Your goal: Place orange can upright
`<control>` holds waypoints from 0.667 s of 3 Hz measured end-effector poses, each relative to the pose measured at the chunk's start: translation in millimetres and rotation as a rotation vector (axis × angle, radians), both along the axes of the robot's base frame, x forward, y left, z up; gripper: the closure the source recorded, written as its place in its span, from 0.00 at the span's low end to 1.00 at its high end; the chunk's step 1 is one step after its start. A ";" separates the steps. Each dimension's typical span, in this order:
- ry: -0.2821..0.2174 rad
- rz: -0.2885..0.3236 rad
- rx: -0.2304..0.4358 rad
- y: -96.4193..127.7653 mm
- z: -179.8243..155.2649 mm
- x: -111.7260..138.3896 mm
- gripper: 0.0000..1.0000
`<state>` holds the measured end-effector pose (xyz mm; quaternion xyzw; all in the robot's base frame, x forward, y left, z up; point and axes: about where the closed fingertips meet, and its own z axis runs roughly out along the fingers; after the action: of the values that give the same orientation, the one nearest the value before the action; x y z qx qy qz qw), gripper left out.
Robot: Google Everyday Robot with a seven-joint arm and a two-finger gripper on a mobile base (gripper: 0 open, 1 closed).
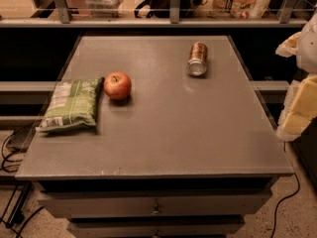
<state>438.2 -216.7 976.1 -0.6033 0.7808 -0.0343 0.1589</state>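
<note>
The orange can [197,59] lies on its side at the back right of the grey table top [168,133]. Its silver end faces the front and its orange-brown body points away. My gripper [298,110] shows as white and pale yellow parts at the right edge of the view. It is beyond the table's right edge, well right of the can and apart from it. Nothing is held in it that I can see.
A red apple [117,86] stands left of centre, touching a green snack bag [72,104] that lies flat on the left. Drawers [156,208] sit under the front edge. A railing and shelf with goods [173,4] run behind. Cables [10,152] lie on the floor at the left.
</note>
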 end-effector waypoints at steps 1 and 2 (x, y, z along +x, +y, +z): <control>-0.003 -0.003 0.005 0.3 1.2 0.9 0.00; 0.028 -0.067 0.062 2.7 -7.8 19.1 0.00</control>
<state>457.3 -214.0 968.3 -0.5721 0.8033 -0.0067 0.1655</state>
